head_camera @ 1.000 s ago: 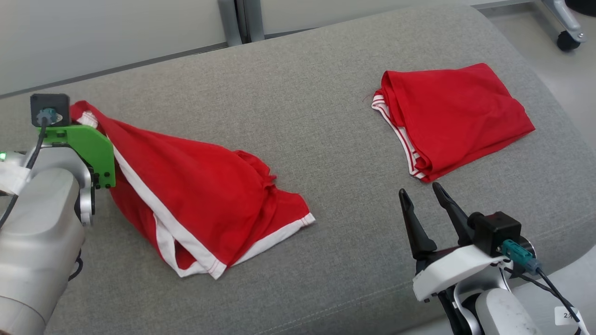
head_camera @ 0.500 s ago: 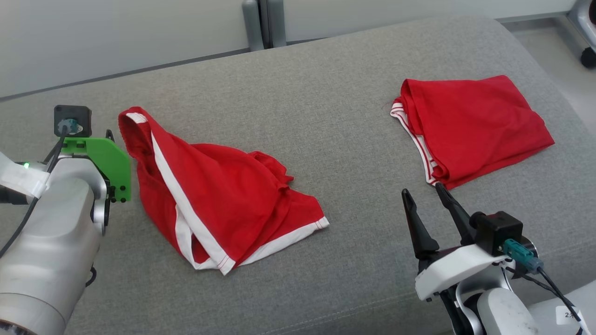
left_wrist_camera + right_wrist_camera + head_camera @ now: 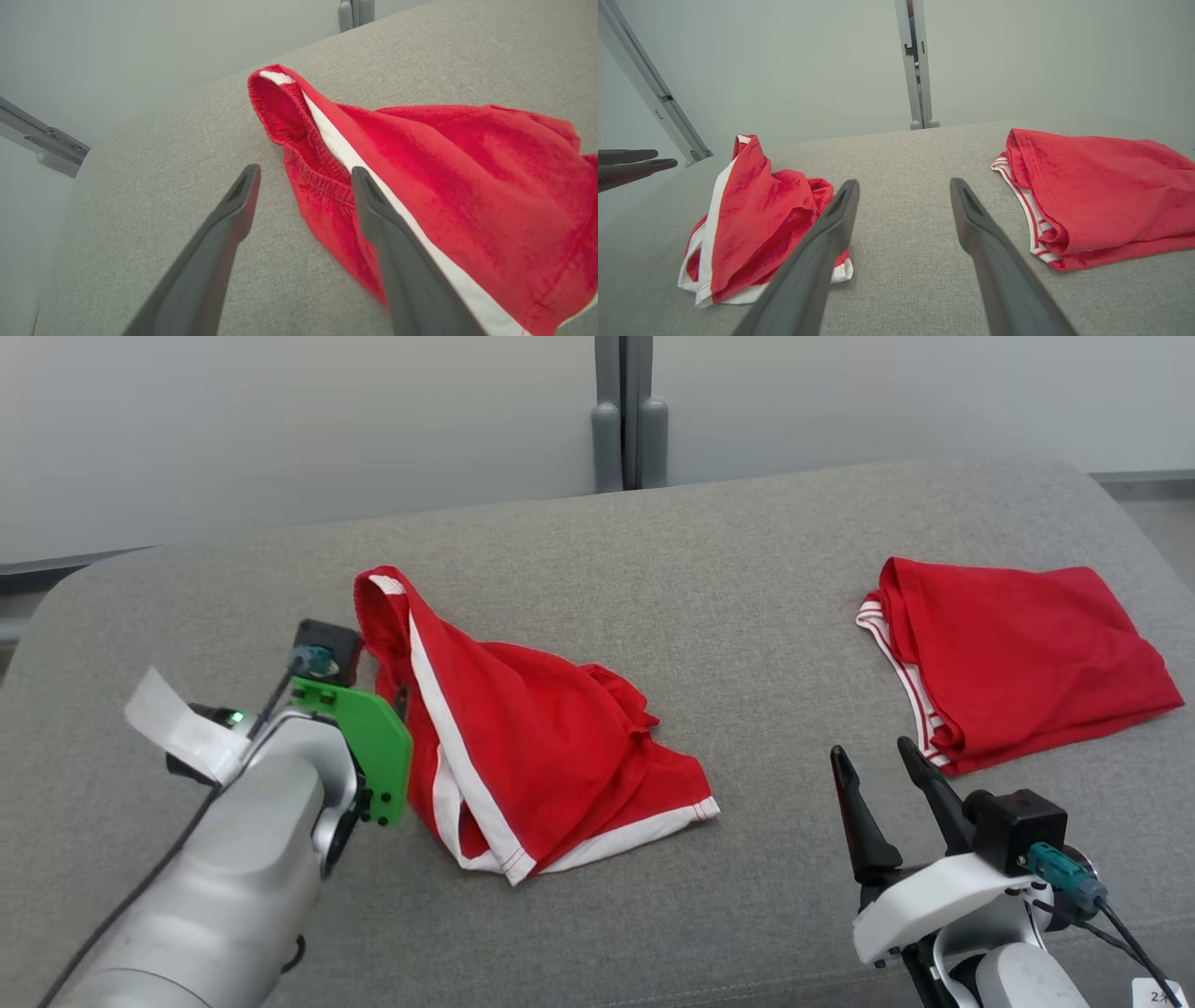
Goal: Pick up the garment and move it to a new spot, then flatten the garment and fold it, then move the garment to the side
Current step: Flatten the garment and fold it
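The garment point(image 3: 523, 747) is a pair of red shorts with white trim, lying crumpled on the grey cushion point(image 3: 700, 569), its elastic waistband peaked up at the far left. In the left wrist view my left gripper point(image 3: 306, 171) stands open just off that waistband of the garment point(image 3: 444, 177), holding nothing, with its right finger over the cloth's edge. In the head view the green wrist mount point(image 3: 359, 747) hides its fingers. My right gripper point(image 3: 872, 749) is open and empty at the lower right, above bare cushion. The right wrist view shows the right gripper point(image 3: 904, 183) and, to its left, the garment point(image 3: 752, 210).
A second red garment point(image 3: 1027, 653), folded with striped white trim, lies at the cushion's right end, also in the right wrist view point(image 3: 1101, 186). A pale wall with a grey post point(image 3: 630, 420) runs behind. The cushion's rounded edges fall away at left, right and front.
My left gripper has opened and let go of the waistband; the garment has slumped onto the cushion. The left arm has drawn back a little. The head camera has turned left, shifting the whole picture.
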Available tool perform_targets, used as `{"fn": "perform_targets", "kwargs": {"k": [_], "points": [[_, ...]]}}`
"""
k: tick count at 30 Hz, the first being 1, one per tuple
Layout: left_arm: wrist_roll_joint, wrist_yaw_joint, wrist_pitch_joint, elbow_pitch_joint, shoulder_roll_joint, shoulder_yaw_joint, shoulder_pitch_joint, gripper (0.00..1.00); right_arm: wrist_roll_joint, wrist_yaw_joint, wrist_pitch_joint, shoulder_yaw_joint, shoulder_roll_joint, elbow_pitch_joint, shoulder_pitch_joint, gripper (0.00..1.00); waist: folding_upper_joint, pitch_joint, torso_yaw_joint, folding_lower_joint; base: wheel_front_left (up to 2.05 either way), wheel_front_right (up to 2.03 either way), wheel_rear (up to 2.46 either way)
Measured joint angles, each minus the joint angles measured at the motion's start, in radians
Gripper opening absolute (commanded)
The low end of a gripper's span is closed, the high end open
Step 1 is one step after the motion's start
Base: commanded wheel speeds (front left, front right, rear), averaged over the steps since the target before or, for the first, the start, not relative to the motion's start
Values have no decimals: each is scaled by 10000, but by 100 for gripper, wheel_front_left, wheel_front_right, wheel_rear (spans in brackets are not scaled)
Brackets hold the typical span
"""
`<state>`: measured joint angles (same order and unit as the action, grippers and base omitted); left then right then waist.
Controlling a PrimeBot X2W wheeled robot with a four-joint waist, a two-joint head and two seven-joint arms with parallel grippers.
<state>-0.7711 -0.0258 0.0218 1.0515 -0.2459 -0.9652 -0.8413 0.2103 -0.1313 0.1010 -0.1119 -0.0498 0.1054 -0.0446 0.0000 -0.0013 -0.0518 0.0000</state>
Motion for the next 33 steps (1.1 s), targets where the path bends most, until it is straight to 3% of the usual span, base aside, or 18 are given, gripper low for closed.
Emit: {"fn": "perform_targets", "kwargs": {"k": [9, 16, 22, 33], "points": [[-405, 150, 940, -1710, 500, -447, 1694, 100, 46, 0, -69, -17, 2, -58, 142, 100, 0, -503, 391, 0, 0, 0, 0], [-510, -351, 1620, -2892, 483, -729, 2655, 100, 44, 0, -71, -69, 4, -121, 143, 100, 0, -528, 157, 0, 0, 0, 0], [-635, -1030, 2109, -3361, 322, -731, 3023, 100, 2, 0, -123, -29, 0, -199, 141, 100, 0, -429, -114, 0, 0, 0, 0], [-988, -1244, 2276, -3440, 222, -525, 3193, 100, -58, 0, -161, 12, 2, -297, 87, 100, 0, -129, -462, 0, 0, 0, 0]]}}
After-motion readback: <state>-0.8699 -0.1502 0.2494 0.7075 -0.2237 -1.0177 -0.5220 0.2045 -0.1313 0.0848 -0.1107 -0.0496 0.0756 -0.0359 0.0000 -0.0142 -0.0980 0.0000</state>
